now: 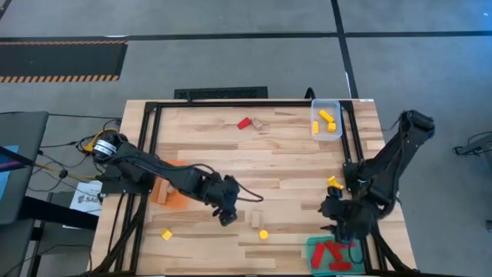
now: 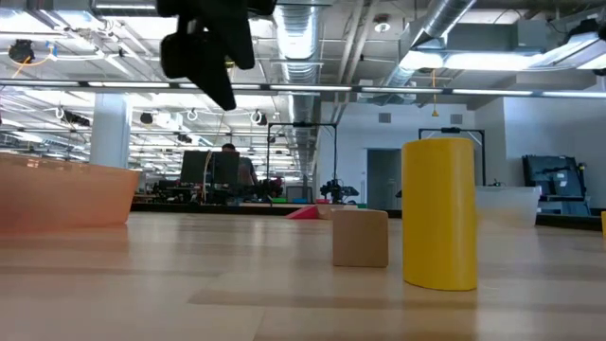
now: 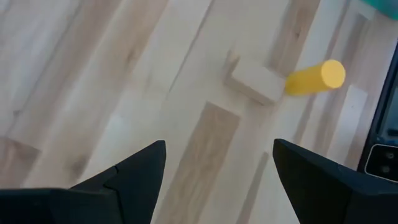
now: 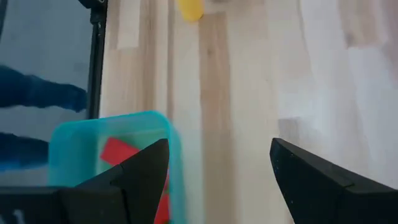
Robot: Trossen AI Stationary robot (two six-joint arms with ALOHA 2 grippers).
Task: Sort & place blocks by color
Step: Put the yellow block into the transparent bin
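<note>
The left gripper [image 1: 228, 216], jaws parted and empty, is poised near a plain wooden cube [image 1: 256, 219] and a yellow cylinder [image 1: 264, 234]; a centred, straight descent over the cube is judged best. The right gripper [image 1: 344, 228], likewise spread and empty, is held beside the green tray [image 1: 314, 248] of red blocks [image 1: 332, 250]. The light plank table [image 1: 284, 154] is backed by an open workshop hall.

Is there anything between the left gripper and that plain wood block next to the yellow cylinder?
Nothing visible. The left gripper, open and empty, hangs above bare table, and only bare boards lie between it and the wood block. The yellow cylinder stands just past the block, not in between.
</note>
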